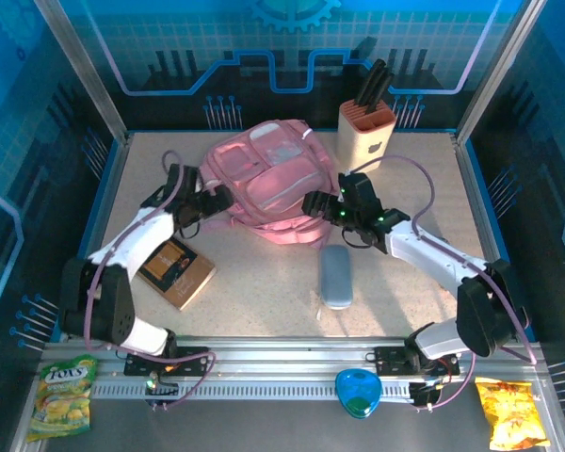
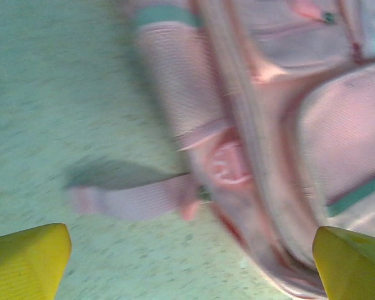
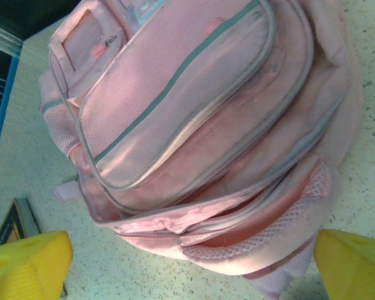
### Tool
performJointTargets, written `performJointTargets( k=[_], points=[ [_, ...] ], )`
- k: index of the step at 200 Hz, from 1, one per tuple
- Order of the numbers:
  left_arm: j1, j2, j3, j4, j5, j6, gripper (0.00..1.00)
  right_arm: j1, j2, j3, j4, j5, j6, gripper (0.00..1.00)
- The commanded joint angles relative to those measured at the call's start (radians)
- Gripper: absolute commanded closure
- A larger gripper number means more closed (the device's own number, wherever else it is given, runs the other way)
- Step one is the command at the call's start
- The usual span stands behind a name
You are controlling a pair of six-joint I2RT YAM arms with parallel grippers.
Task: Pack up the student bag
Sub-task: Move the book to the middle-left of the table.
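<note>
A brown book (image 1: 176, 271) lies near the worktop's left edge. Beside it, the left gripper (image 1: 207, 201) sits at the left side of the student bag (image 1: 268, 179), fingers spread wide and empty. Its blurred wrist view shows what may be a strap (image 2: 131, 200) on the surface. The student bag lies mid-worktop, toward the far edge. The right gripper (image 1: 313, 202) hovers at the bag's near right side, fingers released, holding nothing. A grey case (image 1: 336, 276) lies nearer the front edge, and a knife block (image 1: 365, 132) stands toward the far right corner.
</note>
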Motion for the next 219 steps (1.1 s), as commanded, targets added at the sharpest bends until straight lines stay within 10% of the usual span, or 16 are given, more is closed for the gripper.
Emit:
performJointTargets(
  k=[1, 82, 167, 219],
  points=[
    [0.046, -0.07, -0.129, -0.016, -0.08, -0.09, 0.01, 0.025, 0.038, 0.055, -0.014, 0.036, -0.039, 0.0],
    [0.07, -0.033, -0.283, 0.031, 0.113, -0.167, 0.06, 0.039, 0.127, 0.114, 0.006, -0.056, -0.027, 0.0],
    [-0.225, 0.013, -0.266, 0.11, 0.244, -0.308, 0.08, 0.068, 0.15, 0.146, -0.033, -0.04, -0.02, 0.01],
    [-0.179, -0.131, -0.215, -0.017, 0.134, -0.22, 0.05, 0.16, 0.22, 0.22, -0.063, -0.061, -0.071, 0.1]
  ],
)
